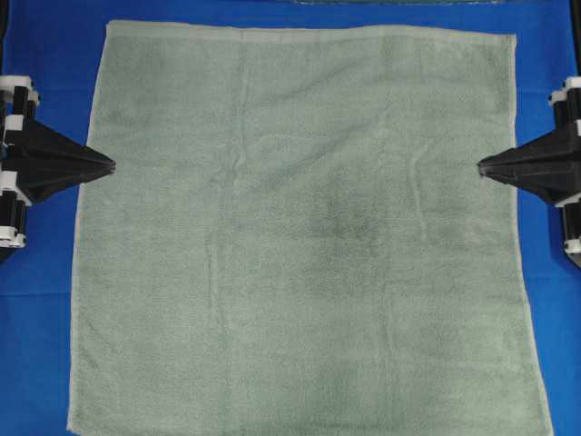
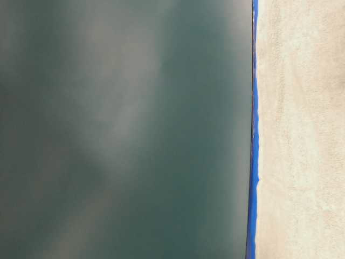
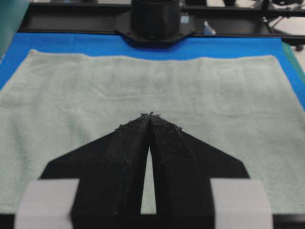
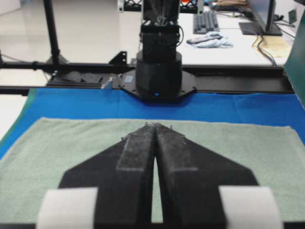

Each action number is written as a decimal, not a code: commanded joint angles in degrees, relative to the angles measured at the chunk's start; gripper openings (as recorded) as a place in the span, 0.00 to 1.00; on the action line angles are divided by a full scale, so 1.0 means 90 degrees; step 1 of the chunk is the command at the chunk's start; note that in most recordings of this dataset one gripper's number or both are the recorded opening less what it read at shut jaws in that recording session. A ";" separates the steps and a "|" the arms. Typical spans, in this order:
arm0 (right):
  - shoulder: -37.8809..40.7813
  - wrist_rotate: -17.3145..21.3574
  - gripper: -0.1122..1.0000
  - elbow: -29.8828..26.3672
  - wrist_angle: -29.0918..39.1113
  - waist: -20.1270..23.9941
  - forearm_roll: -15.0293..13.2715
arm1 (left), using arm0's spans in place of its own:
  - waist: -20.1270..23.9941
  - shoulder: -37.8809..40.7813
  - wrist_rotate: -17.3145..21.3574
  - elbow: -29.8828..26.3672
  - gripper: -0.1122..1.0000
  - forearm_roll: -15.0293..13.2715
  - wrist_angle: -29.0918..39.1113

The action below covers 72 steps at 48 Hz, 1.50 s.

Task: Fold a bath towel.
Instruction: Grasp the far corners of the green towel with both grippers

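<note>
The bath towel point(image 1: 300, 236) is pale sage-green and lies spread flat on the blue table cover, filling most of the overhead view. It also shows in the left wrist view point(image 3: 152, 86) and the right wrist view point(image 4: 57, 143). My left gripper point(image 1: 111, 166) is shut and empty, its tips over the towel's left edge at mid-height; in its own wrist view point(image 3: 150, 115) the tips touch. My right gripper point(image 1: 481, 167) is shut and empty over the towel's right edge; in its wrist view point(image 4: 156, 125) the tips touch.
The blue table cover point(image 1: 54, 73) borders the towel on the left, right and top. The towel's lower edge runs to the bottom of the overhead view. Each arm's black base point(image 4: 158, 71) stands beyond the towel edge on its own side. The table-level view is a blur except at its right side.
</note>
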 commanded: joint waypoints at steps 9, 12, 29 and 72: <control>0.0068 0.0000 0.10 -0.1113 0.1855 -0.0566 0.0000 | 0.0801 0.0020 0.0137 -0.0967 0.11 -0.0059 0.1650; 0.0107 -0.0010 0.10 -0.1465 0.2617 -0.0938 -0.0020 | 0.1113 0.0049 0.0176 -0.1211 0.11 -0.0068 0.2100; 0.1094 -0.0146 0.11 -0.2236 0.5557 -0.3457 -0.0518 | 0.2969 0.1172 0.0947 -0.2129 0.11 -0.0029 0.4189; 0.6123 -0.2275 0.63 -0.2959 0.4805 -0.5557 -0.0801 | 0.5000 0.6504 0.3652 -0.2939 0.83 -0.0020 0.2295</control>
